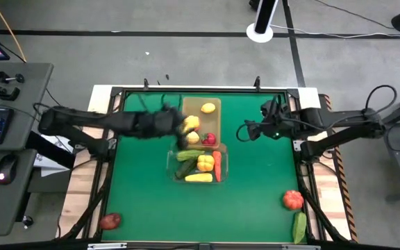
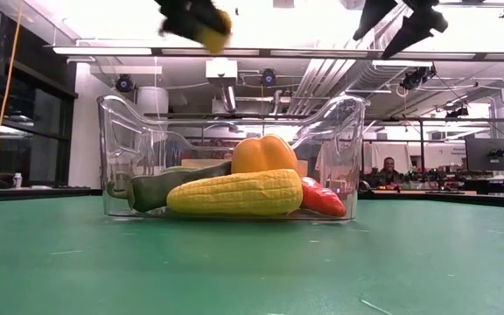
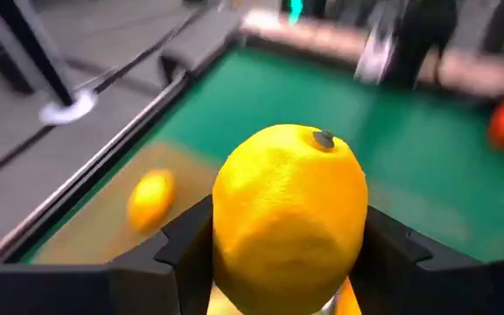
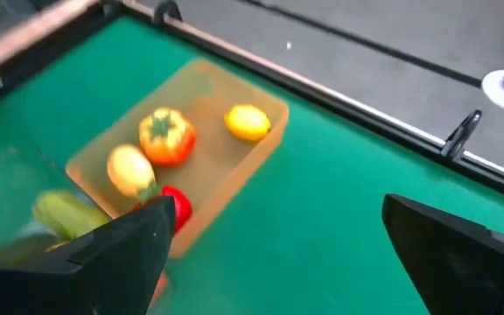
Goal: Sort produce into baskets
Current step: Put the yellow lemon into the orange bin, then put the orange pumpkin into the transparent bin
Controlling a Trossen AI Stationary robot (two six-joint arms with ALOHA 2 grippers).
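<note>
Left gripper (image 1: 185, 126) clamped on a yellow lemon (image 3: 289, 219), held above the tan basket (image 1: 212, 107) at centre of the high view; in the low view the fruit shows at the top edge, well clear of the surface (image 1: 255, 173). Right gripper (image 1: 245, 132) hangs with its fingers spread and nothing between them, right of the baskets.

Step in hand, as judged: carrying the lemon to the tan basket. Next move calls for lowering over a bare patch of the basket floor and releasing (the basket already holds another lemon (image 4: 248, 122), an orange-red tomato-like piece (image 4: 167, 136), a pale yellow fruit (image 4: 129, 169) and a small red item, so room is limited).

Lemon: bright yellow, dimpled skin, dark stem nub on top, fills the gap between the fingers.

Clear basket (image 2: 339, 122) just below the tan one holds corn, pepper, cucumber, carrot. A tomato (image 1: 292, 199) and an apple (image 1: 110, 221) lie loose near the lower corners.
</note>
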